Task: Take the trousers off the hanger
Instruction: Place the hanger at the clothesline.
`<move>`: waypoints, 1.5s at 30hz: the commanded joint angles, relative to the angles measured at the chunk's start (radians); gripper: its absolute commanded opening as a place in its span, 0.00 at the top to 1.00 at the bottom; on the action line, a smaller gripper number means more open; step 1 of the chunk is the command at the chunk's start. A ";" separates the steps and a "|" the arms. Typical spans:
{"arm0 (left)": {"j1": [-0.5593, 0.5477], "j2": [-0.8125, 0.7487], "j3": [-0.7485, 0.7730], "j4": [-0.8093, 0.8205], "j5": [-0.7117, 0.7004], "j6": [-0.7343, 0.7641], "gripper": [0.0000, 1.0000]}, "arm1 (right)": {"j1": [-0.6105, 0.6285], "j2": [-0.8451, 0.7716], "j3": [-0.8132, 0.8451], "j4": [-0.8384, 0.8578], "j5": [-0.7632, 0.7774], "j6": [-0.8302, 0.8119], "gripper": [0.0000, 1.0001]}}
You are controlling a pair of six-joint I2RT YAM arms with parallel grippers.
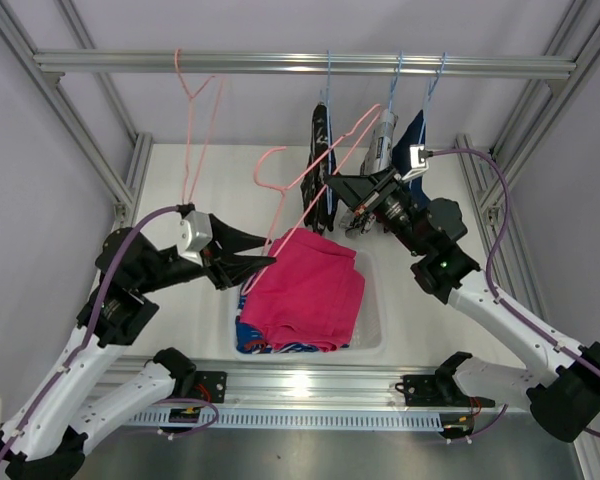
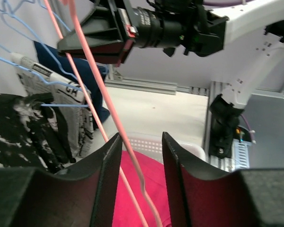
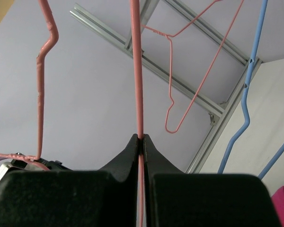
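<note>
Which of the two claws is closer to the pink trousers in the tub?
Left. The left gripper hovers at the pink trousers' left edge, jaws open; the right gripper is farther back, pinching a pink hanger.

Pink trousers (image 1: pixel 310 285): soft matt cloth, creased; bin (image 1: pixel 376 305) holding them: translucent, slightly glossy plastic; pink hanger (image 3: pixel 137 71): thin coated wire, smooth; rail (image 1: pixel 280 65) at twelve o'clock: brushed metal.
</note>
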State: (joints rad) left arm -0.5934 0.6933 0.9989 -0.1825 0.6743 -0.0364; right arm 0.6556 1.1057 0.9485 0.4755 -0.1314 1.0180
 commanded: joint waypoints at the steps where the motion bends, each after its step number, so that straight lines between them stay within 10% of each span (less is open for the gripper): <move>1: 0.004 -0.008 0.037 0.014 0.103 -0.005 0.59 | -0.024 -0.040 0.033 0.022 -0.030 0.021 1.00; 24: 0.004 0.060 0.030 0.068 0.182 -0.072 0.60 | -0.040 -0.023 0.007 0.086 -0.083 0.057 1.00; 35: 0.004 0.075 0.033 0.081 0.260 -0.091 0.99 | -0.040 0.022 0.016 0.118 -0.106 0.077 1.00; 45: 0.003 0.075 0.023 0.106 0.249 -0.112 0.99 | -0.037 0.054 0.022 0.149 -0.146 0.087 0.93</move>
State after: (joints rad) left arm -0.5926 0.7742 0.9989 -0.1493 0.8951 -0.1440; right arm 0.6182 1.1461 0.9466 0.5873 -0.2386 1.0924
